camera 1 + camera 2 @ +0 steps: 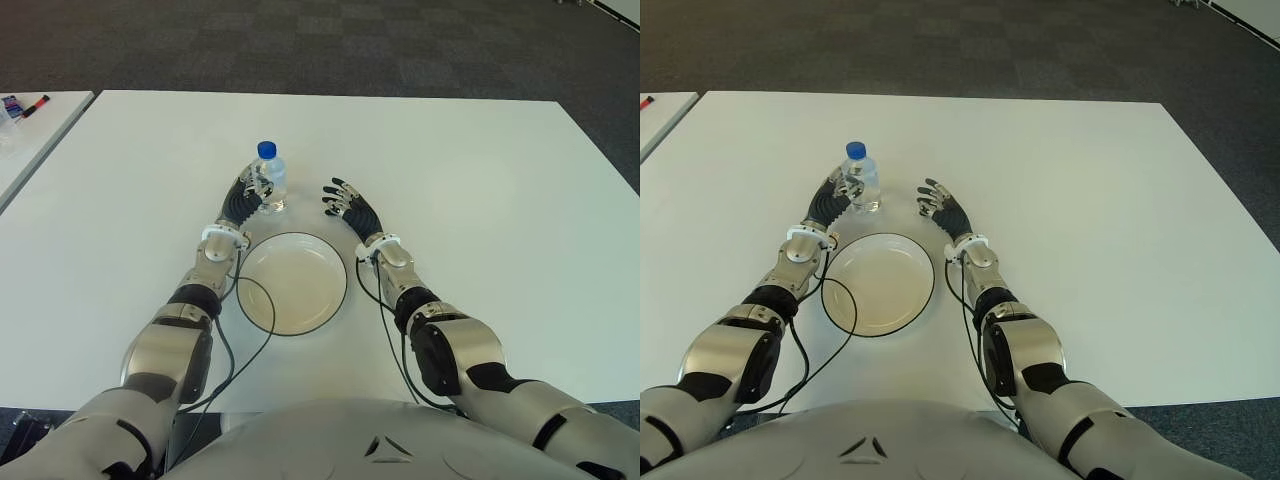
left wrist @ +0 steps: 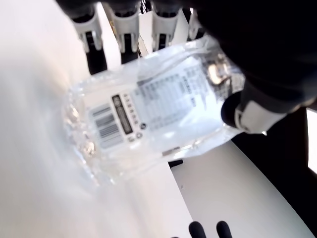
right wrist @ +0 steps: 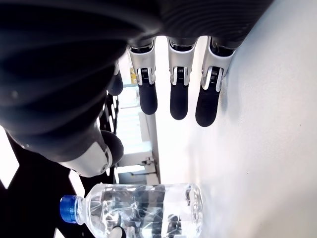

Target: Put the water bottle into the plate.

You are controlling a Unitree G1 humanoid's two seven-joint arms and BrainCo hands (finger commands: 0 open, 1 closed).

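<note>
Nearest the robot, a white plate w/ a dark rim sits flat on the white tabletop, between the two forearms; nothing in it. Black cables loop from both wrists across the tabletop, one crossing the plate's left rim.

Just beyond the plate, left hand reaches fwd on the plate's far-left side and is open around the water bottle: left wrist view shows the clear bottle w/ its barcode label between thumb and fingers, fingers nearly straight beside the body. Bottle stands upright on the tabletop, blue cap up, base apparently touching the surface, just past the plate's far rim – not in the plate.

Right hand shows to the right of the bottle, near it but apart, beyond the plate's far-right rim. Its fingers are spread, lightly bent, holding nothing; its wrist view shows the bottle off to the side.

Farther off, left edge: a 2nd white table w/ a red marker on it. Dark carpet beyond.
</note>
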